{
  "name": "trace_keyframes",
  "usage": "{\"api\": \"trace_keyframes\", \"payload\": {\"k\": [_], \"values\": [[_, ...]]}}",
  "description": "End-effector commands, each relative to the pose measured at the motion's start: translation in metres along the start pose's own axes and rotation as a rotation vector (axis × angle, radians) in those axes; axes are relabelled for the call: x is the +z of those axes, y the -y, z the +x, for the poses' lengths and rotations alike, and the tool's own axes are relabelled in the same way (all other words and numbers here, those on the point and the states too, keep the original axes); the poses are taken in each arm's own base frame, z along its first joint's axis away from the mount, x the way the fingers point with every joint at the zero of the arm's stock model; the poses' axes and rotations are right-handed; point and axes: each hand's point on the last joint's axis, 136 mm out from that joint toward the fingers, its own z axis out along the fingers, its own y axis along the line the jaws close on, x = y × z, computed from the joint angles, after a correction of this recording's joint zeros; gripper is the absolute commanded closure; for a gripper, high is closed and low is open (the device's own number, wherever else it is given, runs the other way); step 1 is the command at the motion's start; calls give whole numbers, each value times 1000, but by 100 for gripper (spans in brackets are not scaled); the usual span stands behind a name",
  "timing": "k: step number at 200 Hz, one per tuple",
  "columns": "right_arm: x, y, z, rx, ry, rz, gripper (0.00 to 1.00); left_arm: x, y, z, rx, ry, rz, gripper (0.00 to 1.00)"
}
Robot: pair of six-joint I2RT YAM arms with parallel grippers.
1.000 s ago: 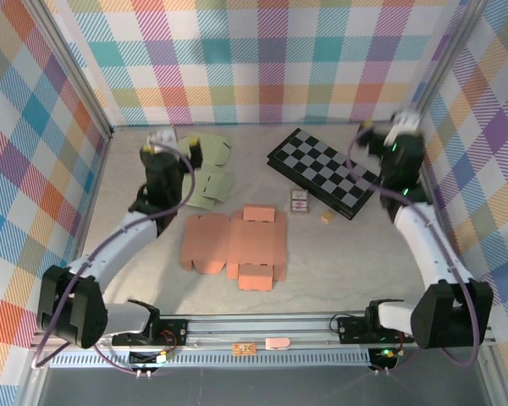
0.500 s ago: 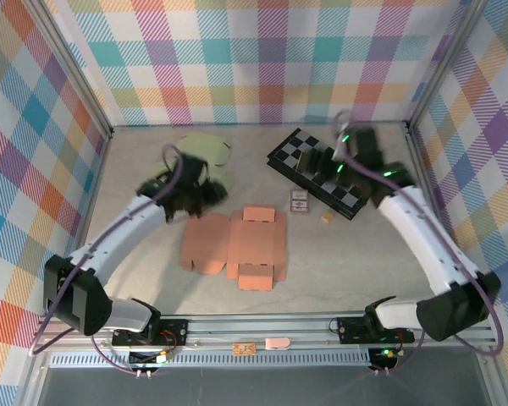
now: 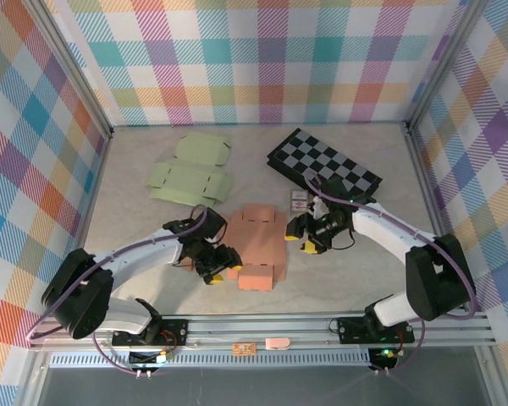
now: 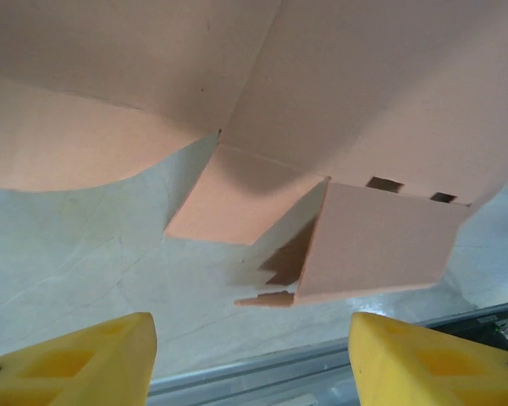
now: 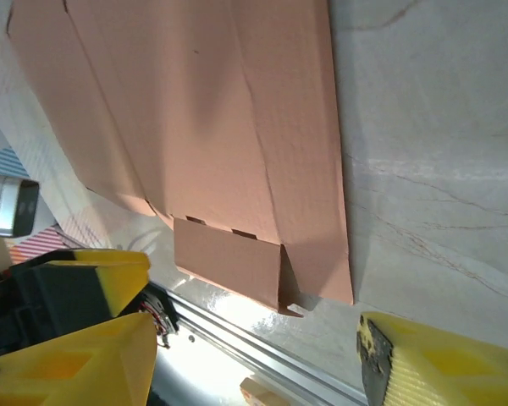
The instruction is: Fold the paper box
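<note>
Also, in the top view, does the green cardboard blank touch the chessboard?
No, the green cardboard blank lies flat to the left of the chessboard, with bare tabletop between them.

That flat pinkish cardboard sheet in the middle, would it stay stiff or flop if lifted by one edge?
The flat salmon cardboard box blank would probably bend along its creases: one small flap stands up. It looks thin, so likely light, and may slide on the smooth grey table when pushed.

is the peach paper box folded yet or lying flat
Mostly flat: the paper box lies spread on the table, panels unfolded. Only one small end flap is tilted up, casting a shadow.
</note>
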Motion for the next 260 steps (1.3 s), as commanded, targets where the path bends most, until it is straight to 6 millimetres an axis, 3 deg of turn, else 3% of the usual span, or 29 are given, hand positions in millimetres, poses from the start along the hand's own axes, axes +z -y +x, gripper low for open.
{"api": "trace_keyframes", "payload": {"k": [1,33,51,75,158,205,260], "values": [[2,-7,3,-2,-29,-53,37,10,20,-2,8,0,70,40],[9,-2,6,17,-61,-59,40,25,24,-3,-3,-7,114,45],[10,-2,7,15,-70,-64,41,28,18,-2,-7,-11,102,48],[12,-1,8,19,-79,-69,41,31,26,-4,3,-7,144,51],[12,-1,14,15,-104,-84,43,18,45,-6,8,25,233,54],[12,-2,14,18,-126,-102,43,33,42,-3,2,-22,250,57],[11,-1,15,19,-135,-100,44,36,47,-6,4,-14,284,72]]}}
